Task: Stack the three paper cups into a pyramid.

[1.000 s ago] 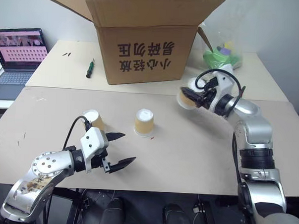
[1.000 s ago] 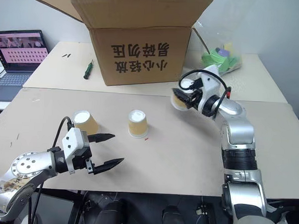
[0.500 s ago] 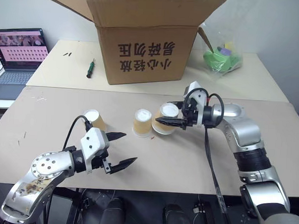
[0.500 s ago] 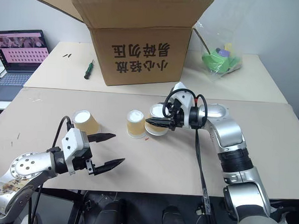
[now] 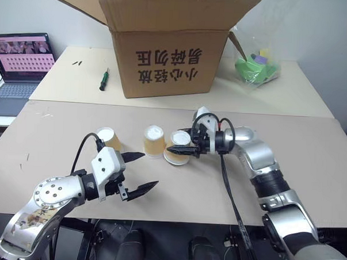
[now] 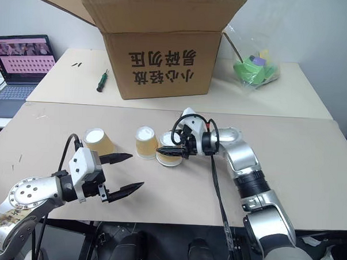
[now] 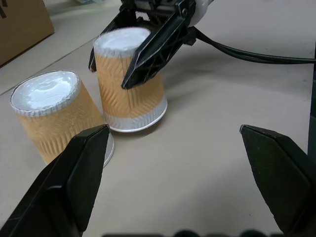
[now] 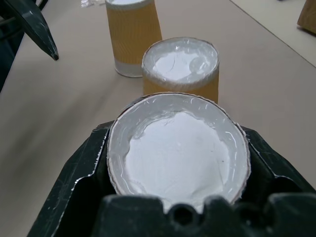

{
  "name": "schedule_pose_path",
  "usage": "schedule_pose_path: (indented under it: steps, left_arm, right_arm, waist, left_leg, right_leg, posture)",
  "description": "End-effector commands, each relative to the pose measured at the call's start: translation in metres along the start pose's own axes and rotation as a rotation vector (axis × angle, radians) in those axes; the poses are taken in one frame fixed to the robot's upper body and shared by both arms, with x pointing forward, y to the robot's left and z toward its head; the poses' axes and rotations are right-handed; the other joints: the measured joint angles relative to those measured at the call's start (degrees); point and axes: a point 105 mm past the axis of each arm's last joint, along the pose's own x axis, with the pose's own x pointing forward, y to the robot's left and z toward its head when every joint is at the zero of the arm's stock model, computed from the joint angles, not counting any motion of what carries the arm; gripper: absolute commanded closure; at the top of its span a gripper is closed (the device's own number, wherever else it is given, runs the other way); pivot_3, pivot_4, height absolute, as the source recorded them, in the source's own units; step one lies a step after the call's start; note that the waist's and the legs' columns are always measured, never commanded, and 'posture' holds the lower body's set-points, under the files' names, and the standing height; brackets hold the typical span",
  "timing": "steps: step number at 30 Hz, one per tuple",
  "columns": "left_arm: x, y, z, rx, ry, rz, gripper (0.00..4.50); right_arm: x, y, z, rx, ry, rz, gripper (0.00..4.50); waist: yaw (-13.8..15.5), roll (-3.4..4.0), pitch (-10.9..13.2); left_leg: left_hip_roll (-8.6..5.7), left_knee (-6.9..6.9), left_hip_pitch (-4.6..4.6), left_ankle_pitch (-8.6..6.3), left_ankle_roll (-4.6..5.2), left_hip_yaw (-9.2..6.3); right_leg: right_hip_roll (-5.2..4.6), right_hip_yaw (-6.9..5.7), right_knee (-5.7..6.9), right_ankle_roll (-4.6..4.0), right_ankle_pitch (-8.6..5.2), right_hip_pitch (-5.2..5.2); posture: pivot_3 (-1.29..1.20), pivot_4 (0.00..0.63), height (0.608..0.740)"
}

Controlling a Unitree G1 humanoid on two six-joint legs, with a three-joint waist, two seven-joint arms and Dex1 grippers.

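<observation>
Between right gripper (image 5: 181, 150) jaws, paper cup (image 5: 177, 148)

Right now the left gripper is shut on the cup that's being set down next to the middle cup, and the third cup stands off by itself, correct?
Not quite: it is the right gripper that is shut on that cup, as the left eye view shows. The left gripper hangs open, holding nothing. The middle cup and the third cup stand as you say.
</observation>
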Motion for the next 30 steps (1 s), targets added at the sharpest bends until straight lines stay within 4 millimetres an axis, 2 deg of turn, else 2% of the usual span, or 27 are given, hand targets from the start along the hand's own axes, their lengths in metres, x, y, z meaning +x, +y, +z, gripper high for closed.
schedule_pose_path:
  steps: [1, 13, 17, 19, 22, 24, 25, 27, 30]
  left_arm:
    - [0.000, -0.002, 0.010, 0.031, -0.028, -0.003, 0.00]
    - [0.000, -0.003, 0.010, 0.027, -0.026, -0.001, 0.00]
    - [0.000, -0.003, 0.010, 0.027, -0.026, -0.002, 0.00]
    - [0.000, -0.003, 0.010, 0.027, -0.025, -0.002, 0.00]
    - [-0.001, -0.004, 0.010, 0.025, -0.025, -0.001, 0.00]
    - [-0.001, -0.004, 0.009, 0.022, -0.022, 0.006, 0.00]
    - [-0.003, -0.004, 0.007, 0.016, -0.017, 0.017, 0.00]
    - [-0.006, -0.004, 0.004, 0.002, -0.009, 0.044, 0.00]
    - [-0.014, -0.008, -0.005, -0.035, 0.010, 0.114, 0.00]
  right_arm:
    - [0.004, -0.012, 0.013, -0.075, -0.011, -0.024, 1.34]
    - [0.010, -0.021, 0.013, -0.097, -0.001, -0.029, 1.34]
    - [0.007, -0.022, 0.010, -0.078, -0.002, -0.042, 0.10]
    - [0.004, -0.023, 0.011, -0.082, -0.005, -0.050, 0.04]
    - [-0.011, -0.023, 0.019, -0.098, -0.028, -0.062, 0.04]
    - [-0.034, -0.018, 0.033, -0.118, -0.058, -0.058, 0.04]
    - [-0.053, -0.010, 0.047, -0.132, -0.087, -0.045, 0.04]
    - [-0.078, 0.005, 0.066, -0.149, -0.116, -0.019, 0.04]
    - [-0.096, 0.028, 0.087, -0.163, -0.137, 0.001, 0.04]
  waist:
    - [-0.02, 0.00, 0.00]
    - [-0.06, 0.00, 0.00]
    - [-0.07, 0.00, 0.00]
    - [-0.07, 0.00, 0.00]
    - [0.05, 0.00, 0.00]
    - [0.54, 0.01, 0.01]
    - [0.83, 0.02, 0.02]
    - [1.58, 0.04, 0.04]
    - [1.16, 0.04, 0.04]
  left_leg:
    - [0.00, 0.00, 0.00, 0.00, 0.00, 0.00]
    - [0.00, 0.00, 0.00, 0.00, 0.00, 0.00]
    - [0.00, -0.01, 0.00, 0.00, -0.01, 0.00]
    - [0.00, -0.01, 0.00, 0.00, 0.00, 0.00]
    - [0.00, -0.01, 0.00, 0.00, -0.01, 0.00]
    - [0.00, -0.01, -0.02, 0.00, -0.01, 0.00]
    - [0.00, 0.00, -0.05, 0.00, -0.01, 0.00]
    - [0.00, 0.02, -0.22, 0.00, 0.00, 0.00]
    - [0.00, 0.01, -0.30, 0.00, 0.00, 0.00]
  right_leg:
    - [0.00, -0.01, 0.00, 0.00, 0.00, 0.00]
    - [0.00, -0.02, 0.02, 0.00, 0.00, 0.01]
    - [0.00, -0.02, 0.02, 0.00, 0.00, 0.01]
    - [0.00, -0.02, 0.02, 0.00, 0.00, 0.00]
    - [0.00, -0.02, 0.01, 0.00, 0.00, 0.00]
    - [-0.01, -0.03, 0.00, 0.00, 0.00, 0.00]
    - [-0.02, -0.03, 0.00, 0.00, 0.00, -0.02]
    - [-0.03, -0.05, 0.00, 0.00, 0.00, -0.16]
    - [-0.02, -0.03, 0.00, 0.00, 0.00, -0.28]
  posture:
    - [0.00, 0.150, 0.705]
    - [0.00, 0.150, 0.705]
    - [0.00, 0.150, 0.705]
    - [0.00, 0.150, 0.705]
    - [0.00, 0.150, 0.705]
    - [0.00, 0.150, 0.705]
    - [0.00, 0.150, 0.705]
    - [0.00, 0.150, 0.705]
    - [0.00, 0.150, 0.705]
